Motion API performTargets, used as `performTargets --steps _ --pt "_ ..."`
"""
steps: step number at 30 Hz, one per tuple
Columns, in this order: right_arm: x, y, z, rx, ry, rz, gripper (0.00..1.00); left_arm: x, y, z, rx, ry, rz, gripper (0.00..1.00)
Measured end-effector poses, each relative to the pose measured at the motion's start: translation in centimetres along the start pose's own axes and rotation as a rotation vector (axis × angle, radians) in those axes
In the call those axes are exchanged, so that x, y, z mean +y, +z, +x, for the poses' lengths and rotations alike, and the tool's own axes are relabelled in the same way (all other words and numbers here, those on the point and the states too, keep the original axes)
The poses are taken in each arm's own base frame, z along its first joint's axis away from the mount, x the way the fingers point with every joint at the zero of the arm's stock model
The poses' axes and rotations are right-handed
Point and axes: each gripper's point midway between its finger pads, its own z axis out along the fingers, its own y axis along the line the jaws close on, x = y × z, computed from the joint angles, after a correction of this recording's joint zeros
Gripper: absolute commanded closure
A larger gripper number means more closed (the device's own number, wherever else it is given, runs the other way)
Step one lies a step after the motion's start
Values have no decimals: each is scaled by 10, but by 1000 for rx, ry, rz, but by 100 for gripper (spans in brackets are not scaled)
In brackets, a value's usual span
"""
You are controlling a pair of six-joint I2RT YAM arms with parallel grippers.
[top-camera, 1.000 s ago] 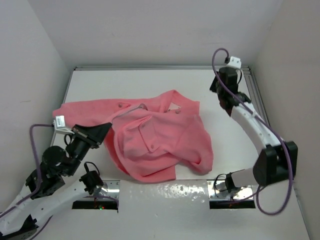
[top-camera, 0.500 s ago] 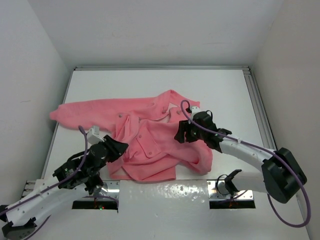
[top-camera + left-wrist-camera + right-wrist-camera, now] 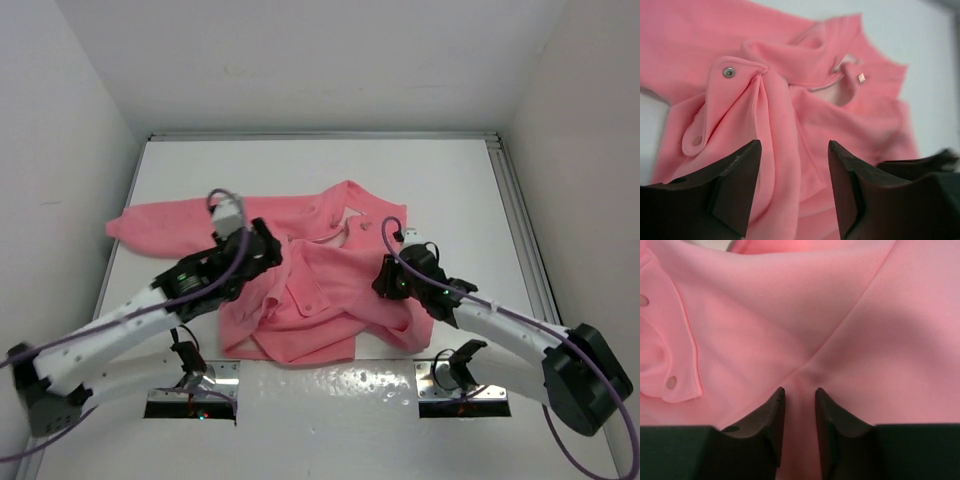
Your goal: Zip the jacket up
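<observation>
The white worktop [image 3: 450, 190] holds the jacket [image 3: 320, 290], which lies in a bunched heap in the middle of the top view, with one sleeve [image 3: 160, 215] reaching out to the left. It is not flat, and the front is folded over on itself, so I think the zipping has not begun and most of the job is left. The left end effector [image 3: 262, 250] sits over the left middle of the jacket. Its fingers are spread wide with nothing between them, above the jacket. The right end effector [image 3: 385, 282], at the right middle, has its fingers almost pressed together, and it seems to pinch a thin ridge of the jacket. A small shiny snap [image 3: 729, 72] shows on a flap, upper left in the left wrist view. I cannot see the zipper pull.
</observation>
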Motion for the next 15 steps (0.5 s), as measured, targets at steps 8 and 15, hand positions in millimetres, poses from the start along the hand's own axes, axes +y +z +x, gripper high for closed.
performTargets --steps 8,15 --pt "2 -18 -4 -41 -11 -30 44 1 66 70 194 353 -148 40" --pt "12 -37 -9 -76 -9 -95 44 -16 101 76 199 452 -180 47"
